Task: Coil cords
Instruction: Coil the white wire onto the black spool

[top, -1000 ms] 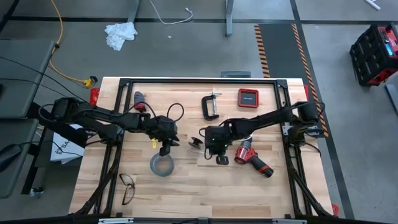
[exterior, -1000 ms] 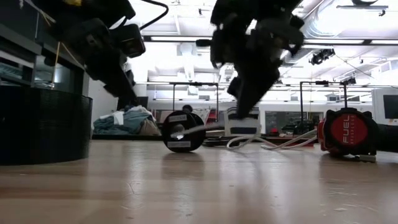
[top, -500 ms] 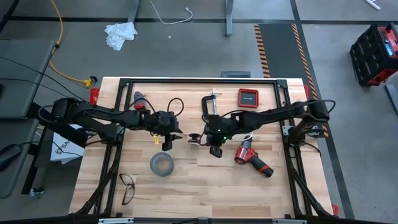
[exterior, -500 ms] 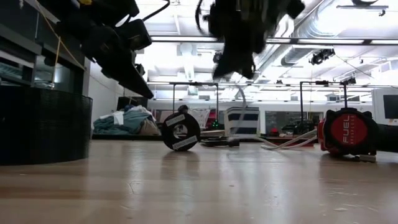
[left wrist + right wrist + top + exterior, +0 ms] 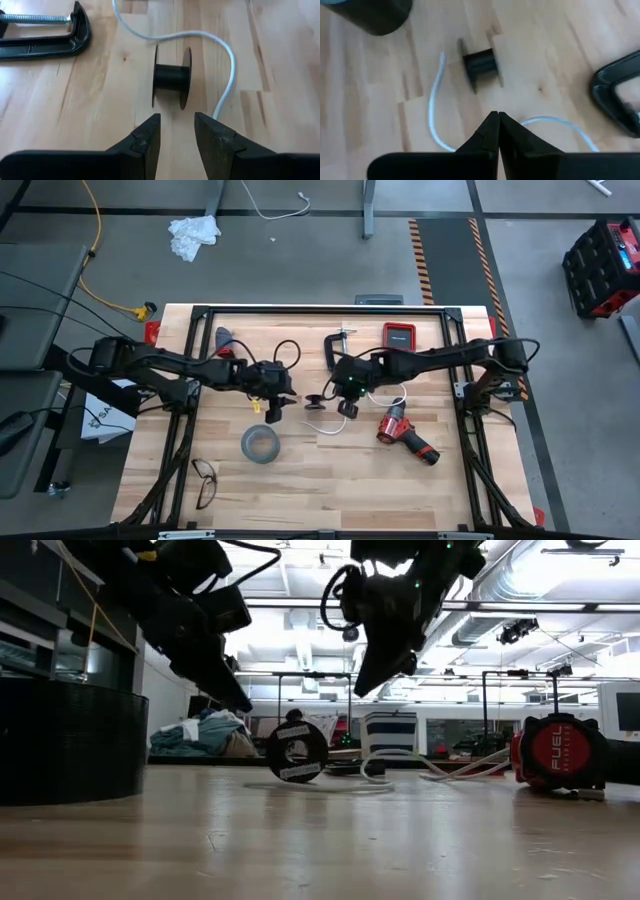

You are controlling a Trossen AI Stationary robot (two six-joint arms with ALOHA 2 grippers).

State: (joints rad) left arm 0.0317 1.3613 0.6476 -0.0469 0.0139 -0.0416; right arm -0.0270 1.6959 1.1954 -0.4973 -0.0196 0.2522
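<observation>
Left wrist view: spread left gripper [image 5: 177, 131] before matte black spool [image 5: 171, 77], thin white cable [image 5: 227, 80] alongside

Place: workshop
Floor: bare concrete [image 5: 300, 260], striped hazard tape [image 5: 422, 250]
Worktop [image 5: 300, 490]: wooden, with a clamp [image 5: 340, 350] and a drill [image 5: 405, 435]

Grey concrete floor [image 5: 300, 260], striped hazard tape [image 5: 424, 250], bright ceiling lights [image 5: 290, 602].

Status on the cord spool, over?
Left pincer open, facing spool. Right pincer shut, empty, above it. White cable loose on table. Nothing blocking.
</observation>
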